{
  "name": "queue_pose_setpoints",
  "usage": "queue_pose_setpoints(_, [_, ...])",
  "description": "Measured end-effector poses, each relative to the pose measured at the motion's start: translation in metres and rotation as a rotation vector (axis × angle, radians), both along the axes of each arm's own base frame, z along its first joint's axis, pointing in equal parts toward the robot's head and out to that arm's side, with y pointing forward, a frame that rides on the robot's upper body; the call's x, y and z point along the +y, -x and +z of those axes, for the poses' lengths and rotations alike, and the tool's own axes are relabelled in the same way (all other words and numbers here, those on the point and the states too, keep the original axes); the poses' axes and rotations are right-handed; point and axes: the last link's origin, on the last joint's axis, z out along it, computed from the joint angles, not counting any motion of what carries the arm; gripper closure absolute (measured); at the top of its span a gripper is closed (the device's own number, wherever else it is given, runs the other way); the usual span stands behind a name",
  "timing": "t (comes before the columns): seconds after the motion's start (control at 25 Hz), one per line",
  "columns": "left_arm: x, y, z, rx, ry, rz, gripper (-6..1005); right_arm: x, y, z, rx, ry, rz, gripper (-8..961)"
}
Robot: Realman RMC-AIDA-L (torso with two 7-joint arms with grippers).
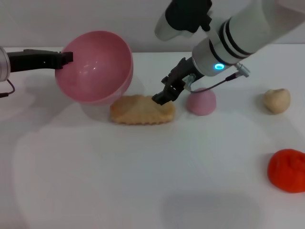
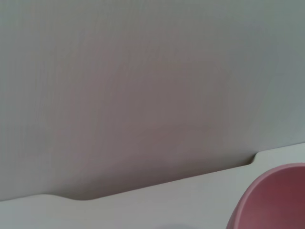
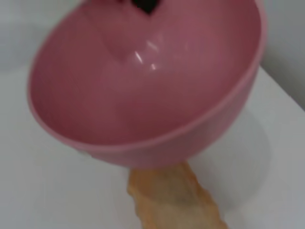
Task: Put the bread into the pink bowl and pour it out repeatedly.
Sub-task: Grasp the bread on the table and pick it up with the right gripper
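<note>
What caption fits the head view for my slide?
Left gripper holds the tilted, empty pink bowl while the right gripper reaches the bread on the table.

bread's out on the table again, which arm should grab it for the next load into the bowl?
Right. The right gripper is already at the bread, fingers down at its near end, though a closed grip isn't visible. The left gripper is occupied, holding the pink bowl tilted by its rim, above the table.

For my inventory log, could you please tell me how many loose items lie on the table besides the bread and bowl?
3: a small pink dome beside the bread, a tan rounded lump far right, a red-orange lump near right.
</note>
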Motion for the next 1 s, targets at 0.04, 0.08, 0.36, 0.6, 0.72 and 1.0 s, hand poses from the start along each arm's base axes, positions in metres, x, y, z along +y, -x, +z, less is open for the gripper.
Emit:
queue_pose_setpoints(0.04, [0.000, 0.000, 0.000, -0.001, 0.000, 0.000, 950, -0.001, -0.002, -0.001, 0.020, 0.000, 0.004, 382])
queue_pose_setpoints(0.08, [0.000, 0.000, -0.001, -0.001, 0.002, 0.000, 950, -0.002, -0.004, -0.001, 0.037, -0.001, 0.007, 382])
queue_pose_setpoints(0.36, [-0.002, -0.003, -0.001, -0.005, 0.019, -0.011, 950, -0.007, -0.020, -0.008, 0.058, -0.020, 0.004, 383])
queue_pose_setpoints(0.6, [-0.004, -0.004, -0.003, -0.010, 0.032, -0.017, 950, -0.018, -0.034, -0.019, 0.061, -0.007, -0.012, 383])
queue_pose_setpoints(0.72, [-0.005, -0.005, -0.005, -0.014, 0.040, -0.019, 950, -0.020, -0.038, -0.023, 0.060, -0.017, -0.003, 383])
queue_pose_setpoints(1.0, [-0.006, -0.007, -0.008, -0.021, 0.053, -0.023, 950, -0.017, -0.045, -0.024, 0.054, -0.065, 0.011, 384])
